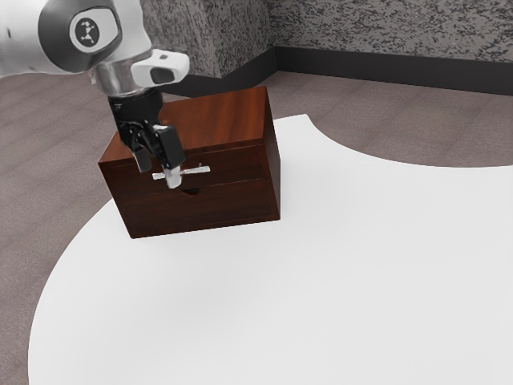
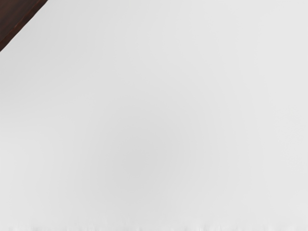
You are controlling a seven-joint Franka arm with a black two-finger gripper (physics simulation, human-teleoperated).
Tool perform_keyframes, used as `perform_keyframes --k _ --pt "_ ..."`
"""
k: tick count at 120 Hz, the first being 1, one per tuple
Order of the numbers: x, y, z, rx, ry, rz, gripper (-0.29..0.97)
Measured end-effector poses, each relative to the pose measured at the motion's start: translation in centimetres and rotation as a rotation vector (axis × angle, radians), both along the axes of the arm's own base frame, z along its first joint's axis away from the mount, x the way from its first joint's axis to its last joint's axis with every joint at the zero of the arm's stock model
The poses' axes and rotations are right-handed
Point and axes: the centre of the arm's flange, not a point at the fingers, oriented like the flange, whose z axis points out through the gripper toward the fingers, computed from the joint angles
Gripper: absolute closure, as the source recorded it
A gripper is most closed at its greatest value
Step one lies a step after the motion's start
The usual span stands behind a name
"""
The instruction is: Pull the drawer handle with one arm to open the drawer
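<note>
White tabletop (image 1: 337, 305) fills the lower half of the exterior view. The wrist view looks down on the same tabletop (image 2: 168, 125), bordered by 1 dark corner of the cabinet (image 2: 12, 17). In the exterior view the cabinet (image 1: 232, 120) stands upper left of centre. Its drawer (image 1: 236, 164) looks flush with the front face, not yet drawn out. The gripper (image 1: 160, 167) hangs from the arm (image 1: 88, 32) at the left end of the pale bar handle (image 1: 196, 169), on or just beside it. Whether it is spread or clamped on the bar cannot be told.

Risks, as judged:
- A hold so near the bar's end may slip off once pulling begins.
- An off-centre pull could skew the drawer and jam it.
- A light cabinet might slide across the tabletop instead of the drawer opening.
</note>
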Motion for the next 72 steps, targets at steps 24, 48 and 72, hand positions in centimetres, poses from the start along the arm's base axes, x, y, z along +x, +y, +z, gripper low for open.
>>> perform_keyframes --k 24,48,72 --pt "-0.7 -0.1 -3.7 0.059 0.038 -0.143 0.00" --pt "0.2 2.2 -4.7 0.072 -0.009 -0.271 0.00" --pt "2.1 3.7 -6.8 0.034 -0.040 -0.430 0.00"
